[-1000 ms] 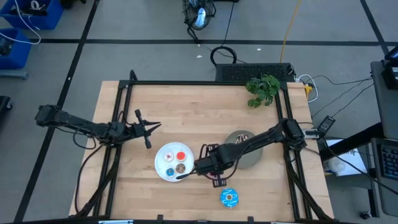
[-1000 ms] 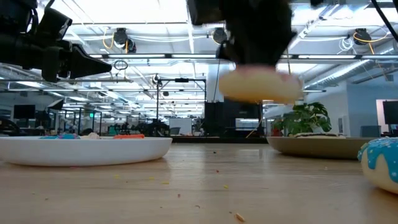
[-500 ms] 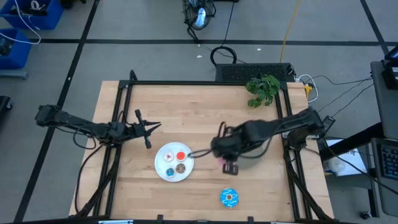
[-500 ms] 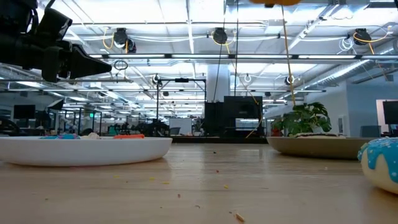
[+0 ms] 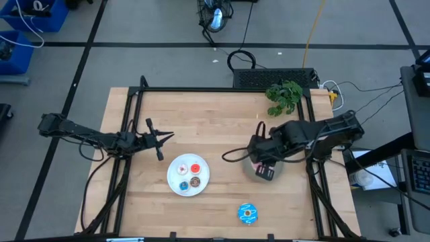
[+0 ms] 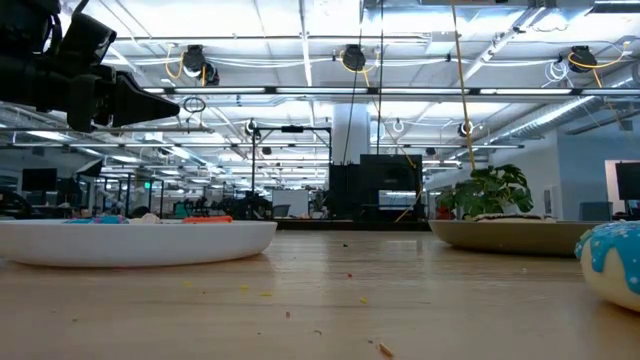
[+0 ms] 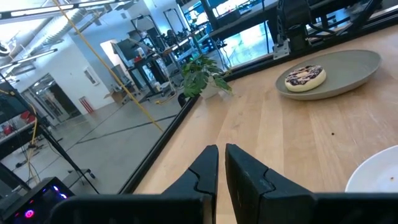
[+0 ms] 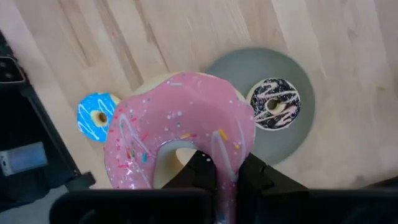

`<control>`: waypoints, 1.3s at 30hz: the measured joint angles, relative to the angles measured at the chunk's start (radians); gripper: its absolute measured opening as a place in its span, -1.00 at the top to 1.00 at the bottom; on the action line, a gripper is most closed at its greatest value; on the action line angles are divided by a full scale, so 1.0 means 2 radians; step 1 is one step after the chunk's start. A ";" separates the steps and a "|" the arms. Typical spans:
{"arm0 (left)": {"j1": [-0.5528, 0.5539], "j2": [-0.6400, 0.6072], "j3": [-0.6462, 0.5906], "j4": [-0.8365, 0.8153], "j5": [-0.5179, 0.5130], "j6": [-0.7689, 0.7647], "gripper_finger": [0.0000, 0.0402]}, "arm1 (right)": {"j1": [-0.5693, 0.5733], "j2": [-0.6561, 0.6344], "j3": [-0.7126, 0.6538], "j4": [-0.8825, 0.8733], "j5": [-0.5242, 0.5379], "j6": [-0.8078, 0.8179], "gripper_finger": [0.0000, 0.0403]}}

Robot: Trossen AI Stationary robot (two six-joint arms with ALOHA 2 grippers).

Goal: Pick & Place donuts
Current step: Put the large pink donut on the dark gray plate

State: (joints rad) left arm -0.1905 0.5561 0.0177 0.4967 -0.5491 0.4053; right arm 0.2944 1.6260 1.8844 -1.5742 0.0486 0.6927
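Observation:
My right gripper (image 5: 259, 165) is shut on the pink donut (image 8: 186, 124) high above the grey plate (image 8: 292, 134), which holds the dark brown drizzled donut (image 8: 274, 104). The arm covers most of that plate in the high view. The blue sprinkled donut (image 5: 248, 214) lies on the table near the front edge and also shows in the low view (image 6: 612, 262). Four tiny donuts, pale pink, red-orange (image 5: 195, 169), blue and brown, lie on the white plate (image 5: 173, 181). My left gripper (image 5: 160, 138) is shut and empty at the left, above the table. My right gripper pinches one side of the pink donut's ring (image 8: 229, 158) between its two fingers, one finger (image 8: 200, 163) at the hole side and the other outside. The fingers point down from above. The donut is tilted and lifted well clear of the table.
A small green plant (image 5: 283, 97) stands at the table's far right. A black frame runs along the table's left, far and right sides. Bare wood lies between the two plates and along the far half of the table.
My right gripper has risen from beside the white plate with the pink donut, out of the low view's top. It has carried the donut toward the table's right and far side, over the grey plate. The donut stays in its hold.

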 joint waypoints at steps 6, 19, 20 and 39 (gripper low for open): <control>0.000 0.000 0.000 0.000 0.000 0.000 0.81 | 0.001 0.000 -0.057 0.005 -0.027 0.000 0.93; 0.000 0.000 0.000 -0.004 0.000 -0.002 0.81 | -0.011 0.001 -0.313 0.165 -0.096 -0.062 0.93; 0.000 0.000 0.000 -0.004 0.000 -0.002 0.81 | -0.013 0.001 -0.328 0.172 -0.102 -0.063 0.93; 0.000 0.000 0.000 -0.004 0.000 -0.001 0.81 | -0.085 0.001 -0.405 0.206 -0.130 -0.094 0.93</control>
State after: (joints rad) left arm -0.1902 0.5563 0.0177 0.4896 -0.5488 0.4037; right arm 0.1238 1.6272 1.0749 -1.1629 -0.2120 0.5040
